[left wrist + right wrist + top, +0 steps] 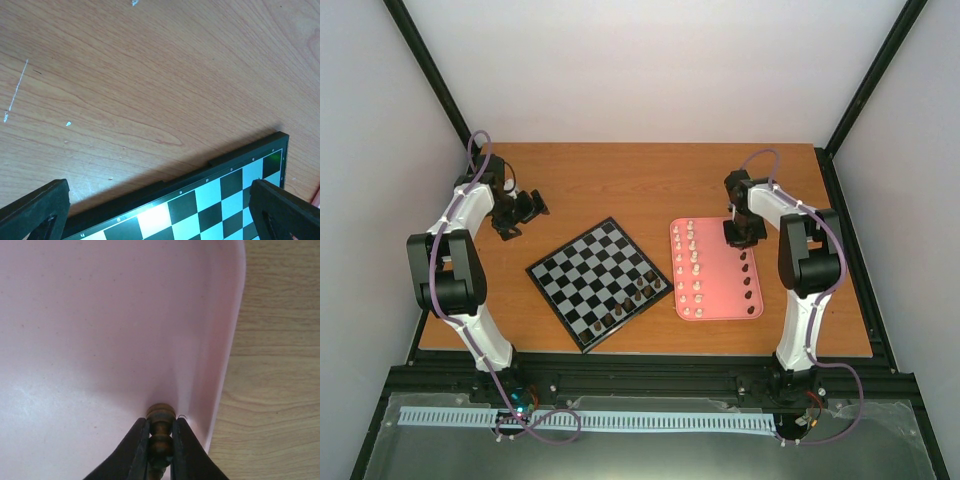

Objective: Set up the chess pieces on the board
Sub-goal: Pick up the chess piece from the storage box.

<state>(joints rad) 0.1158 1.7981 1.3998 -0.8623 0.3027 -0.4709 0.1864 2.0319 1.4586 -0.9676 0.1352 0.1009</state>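
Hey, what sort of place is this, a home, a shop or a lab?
Probably a robotics lab cell: left arm and right arm bolted at a wooden table, plain white panels, black framing.

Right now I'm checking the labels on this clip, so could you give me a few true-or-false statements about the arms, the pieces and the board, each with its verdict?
1. The right gripper is shut on a dark brown piece. True.
2. That piece is at the board. False: it is at the pink tray, close to the tray's rim.
3. The left gripper is open and holds nothing. True.
4. The board has no pieces on it. False: several dark pieces stand along its near right edge, while the white pieces are lined up in the tray.
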